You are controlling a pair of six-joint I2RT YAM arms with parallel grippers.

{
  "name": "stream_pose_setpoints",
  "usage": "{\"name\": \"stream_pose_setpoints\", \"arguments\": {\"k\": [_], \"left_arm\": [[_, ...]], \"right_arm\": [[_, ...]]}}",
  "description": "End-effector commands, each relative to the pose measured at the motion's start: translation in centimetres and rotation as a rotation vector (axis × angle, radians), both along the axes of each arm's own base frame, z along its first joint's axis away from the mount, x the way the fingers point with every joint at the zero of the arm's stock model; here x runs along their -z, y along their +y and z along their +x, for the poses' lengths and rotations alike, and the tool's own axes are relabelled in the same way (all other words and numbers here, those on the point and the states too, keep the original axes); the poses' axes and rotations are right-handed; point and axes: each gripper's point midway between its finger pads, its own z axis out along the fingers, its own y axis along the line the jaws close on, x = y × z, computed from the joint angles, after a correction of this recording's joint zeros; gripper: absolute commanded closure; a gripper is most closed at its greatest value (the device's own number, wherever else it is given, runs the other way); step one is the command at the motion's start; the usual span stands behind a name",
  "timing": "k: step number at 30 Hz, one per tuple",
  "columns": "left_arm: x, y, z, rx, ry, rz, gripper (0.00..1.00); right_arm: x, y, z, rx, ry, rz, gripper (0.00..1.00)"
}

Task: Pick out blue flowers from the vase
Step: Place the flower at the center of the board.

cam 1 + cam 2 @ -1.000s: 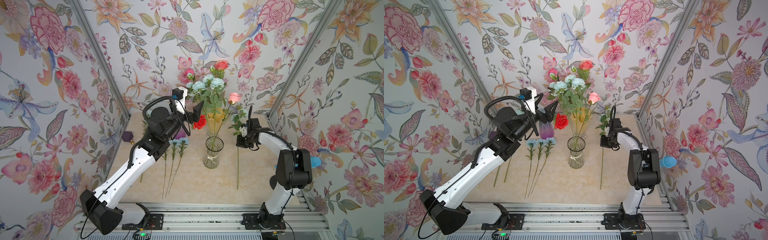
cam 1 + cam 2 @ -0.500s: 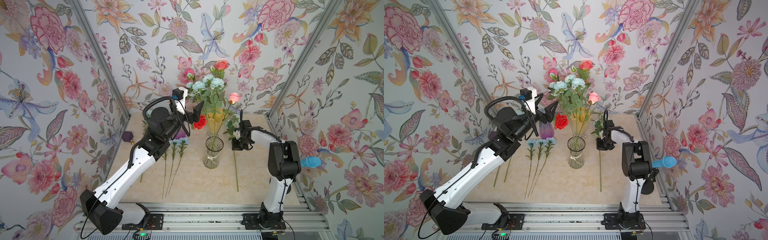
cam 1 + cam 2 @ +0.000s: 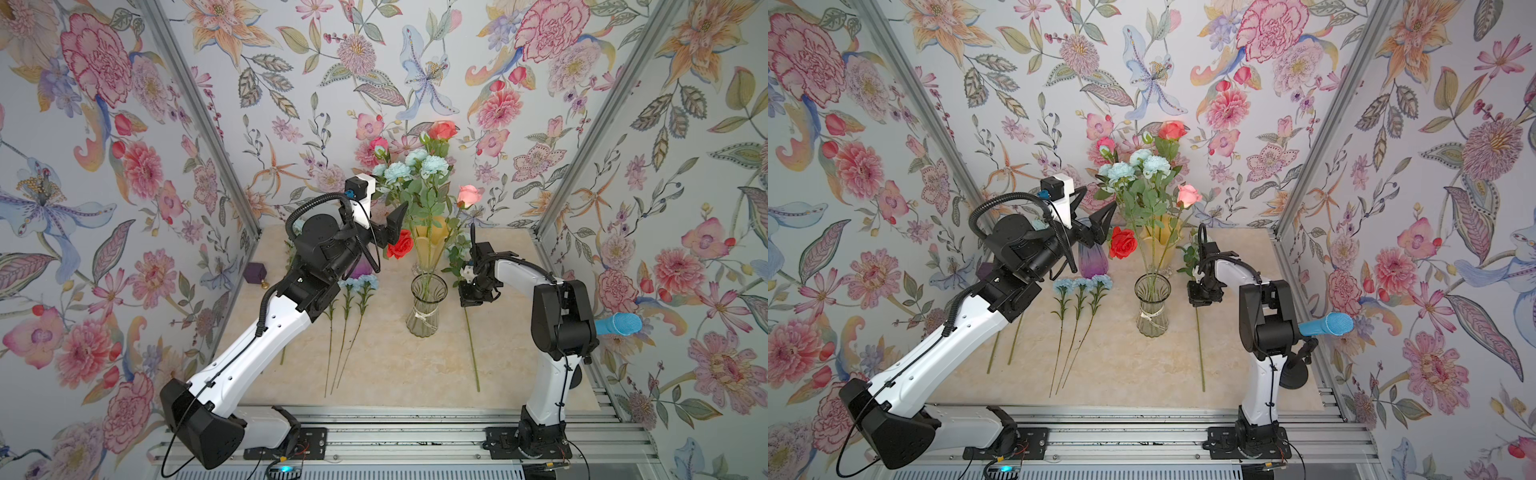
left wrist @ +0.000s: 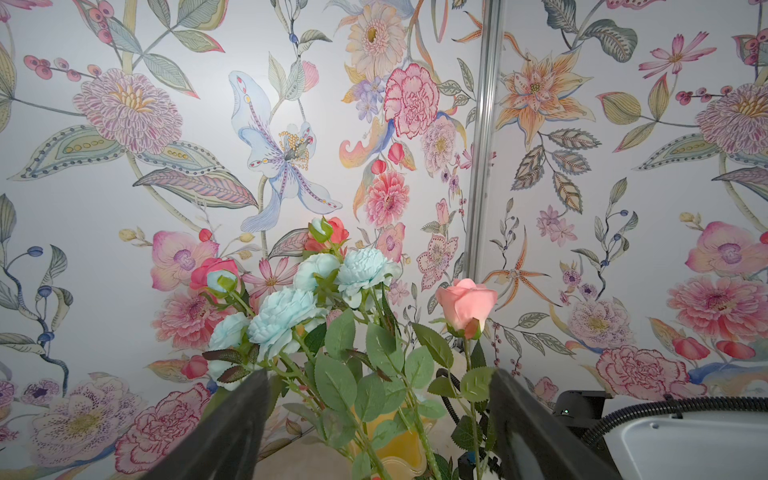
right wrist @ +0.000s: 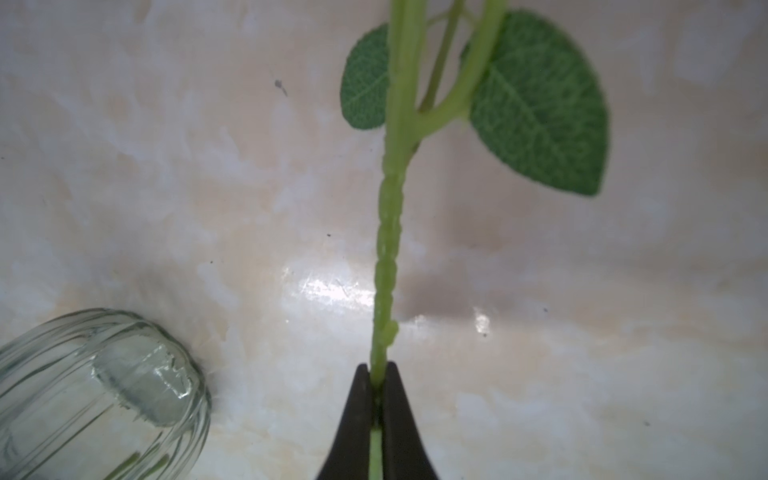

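- Lower part of both top views: left arm [image 3: 266, 332] stretched long and diagonal toward centre; right arm [image 3: 552, 332] upright at the base, elbow folded, forearm turned in toward the vase.
- Left of centre on the bench [image 3: 395, 365]: three blue flowers [image 3: 357, 282] laid flat and parallel, heads far, stems near. Seemingly a sorted row kept clear of the vase. More stems partly hidden under the left arm.
- Centre: glass vase [image 3: 426, 316], upright, with the unsorted stems in it.
- Just right of the vase: right end effector [image 5: 376, 374], low over the bench, jaws pinched tight on a leafy stem [image 3: 471, 349]. Stem aligned with the near-far line of the bench, probably for laying down. Bloom colour not discernible.
- Above and left of the vase: left end effector [image 4: 377, 374], raised to foliage height, fingers spread wide, nothing held. In the left wrist view, fingers framing the leafy stalks beneath the blue spray [image 4: 291, 316], probably lined up for the next grasp.
- Bouquet, upper centre: blue spray at the top, between a coral rose [image 3: 442, 129] above and a pink rose [image 3: 469, 195] at the right. Red rose [image 3: 401, 245] lower left, beside the open fingers. None of the roses wanted.
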Motion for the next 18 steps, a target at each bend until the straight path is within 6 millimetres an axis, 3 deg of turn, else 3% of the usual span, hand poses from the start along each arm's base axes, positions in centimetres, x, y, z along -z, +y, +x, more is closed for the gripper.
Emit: {"name": "stream_pose_setpoints", "arguments": {"k": [1,7,10,16,18], "left_arm": [[0.0,0.2,0.6,-0.025,-0.011,0.008,0.16],[0.4,-0.7,1.2,-0.005,0.014,0.033,0.24],[1.1,-1.6,1.8,0.016,0.054,0.074,0.27],[5.8,-2.4,3.0,0.027,0.201,0.088,0.32],[6.6,-2.4,3.4,0.019,0.234,0.072,0.35]], "right_arm": [[-1.1,-0.4,-0.3,-0.009,0.003,-0.035,0.88],[-5.6,-0.1,0.2,0.004,-0.122,-0.007,0.67],[-8.0,0.1,0.4,0.011,-0.196,0.017,0.61],[-13.6,-0.6,1.4,0.049,-0.432,0.030,0.58],[-16.5,-0.7,1.6,0.065,-0.556,0.049,0.58]]}}
